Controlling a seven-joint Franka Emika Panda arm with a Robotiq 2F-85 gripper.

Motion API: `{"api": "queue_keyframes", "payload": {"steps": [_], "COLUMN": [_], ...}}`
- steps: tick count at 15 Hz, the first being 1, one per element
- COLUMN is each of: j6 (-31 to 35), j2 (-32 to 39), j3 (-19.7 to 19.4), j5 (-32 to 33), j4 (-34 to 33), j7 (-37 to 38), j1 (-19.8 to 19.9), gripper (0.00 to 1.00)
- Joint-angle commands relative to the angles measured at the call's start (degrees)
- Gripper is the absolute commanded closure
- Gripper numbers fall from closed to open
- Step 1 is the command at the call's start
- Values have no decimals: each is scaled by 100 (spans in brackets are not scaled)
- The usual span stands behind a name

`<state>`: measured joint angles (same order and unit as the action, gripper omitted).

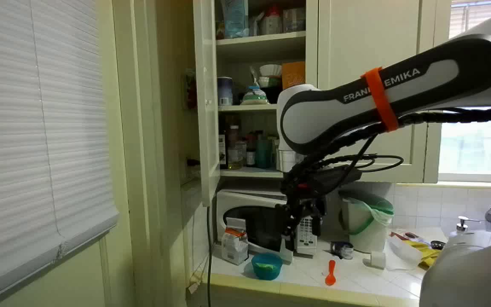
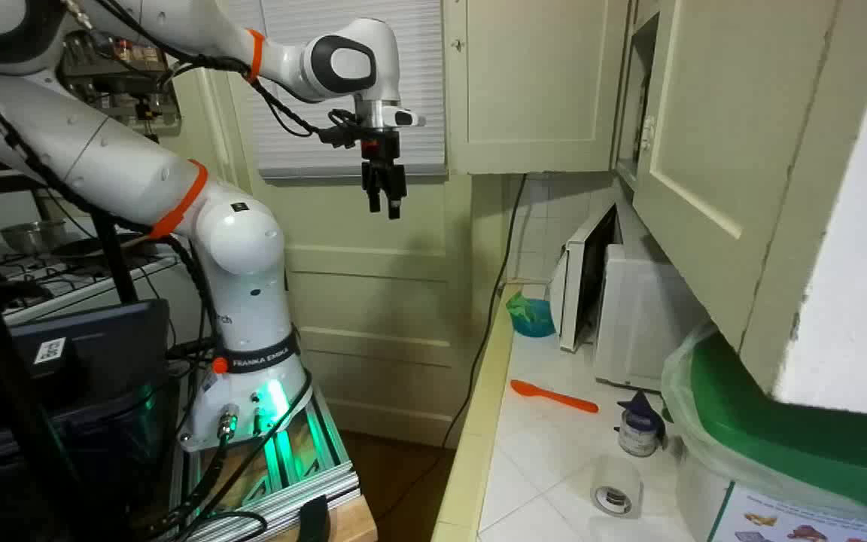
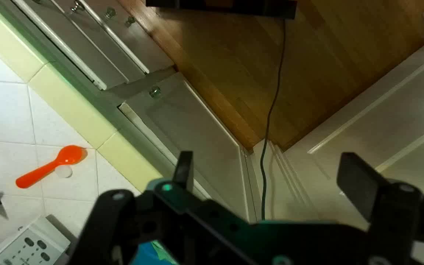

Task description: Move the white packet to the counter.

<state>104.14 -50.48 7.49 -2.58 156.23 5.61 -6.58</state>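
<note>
The white packet (image 1: 235, 248), a whitish pouch with an orange top, stands upright on the counter (image 1: 303, 279) beside the microwave door in an exterior view. It does not show in the wrist view and appears hidden behind the door in an exterior view. The white-tiled counter also shows in an exterior view (image 2: 527, 470) and the wrist view (image 3: 4, 110). My gripper (image 1: 303, 230) points down, open and empty; it also shows in an exterior view (image 2: 384, 207), high and out from the counter's front edge. In the wrist view my fingers (image 3: 267, 162) are wide apart, with cabinet, door and floor below.
A microwave (image 2: 644, 309) with its door ajar stands on the counter. Near it are a blue bowl (image 1: 267, 266) with something green, an orange spoon (image 1: 331, 273), a small can (image 2: 638, 429), a tape roll (image 2: 616, 485) and a bin (image 1: 367, 221). An open cupboard door (image 1: 207, 102) hangs above.
</note>
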Motion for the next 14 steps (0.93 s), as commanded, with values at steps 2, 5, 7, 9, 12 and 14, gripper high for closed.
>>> {"api": "queue_keyframes", "payload": {"steps": [2, 5, 7, 9, 12, 14], "j6": [-11, -11, 304, 407, 622, 947], "j2": [8, 14, -156, -128, 180, 349], "j3": [8, 8, 12, -115, -192, -144], "j5": [-5, -5, 194, 327, 387, 512], "j4": [-9, -9, -201, -676, -1603, -2138], "j7": [-6, -6, 316, 361, 579, 732], "j1": [9, 9, 324, 518, 880, 1104], "gripper": [0, 0, 0, 0, 0, 0]}}
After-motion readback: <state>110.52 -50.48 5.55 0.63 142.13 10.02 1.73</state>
